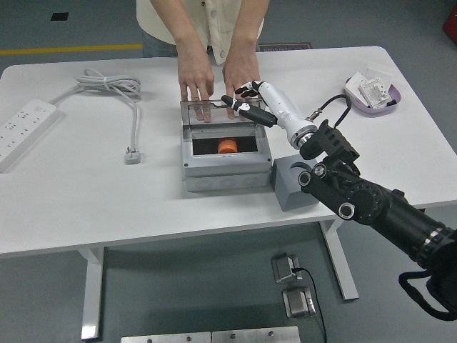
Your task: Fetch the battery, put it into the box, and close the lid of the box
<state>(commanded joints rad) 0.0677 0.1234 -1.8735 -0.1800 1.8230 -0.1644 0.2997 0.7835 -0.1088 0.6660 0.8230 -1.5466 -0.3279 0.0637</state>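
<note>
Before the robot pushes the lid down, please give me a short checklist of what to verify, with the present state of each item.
1. Battery inside the grey box: ok.
2. Right hand at the clear lid: ok, at its right top edge.
3. Lid shut: not ok, tilted, partly open.
4. Person's hands clear of the lid: not ok, fingers rest behind it.
5. Grey block clear of the box: cannot tell, it sits right beside it.
</note>
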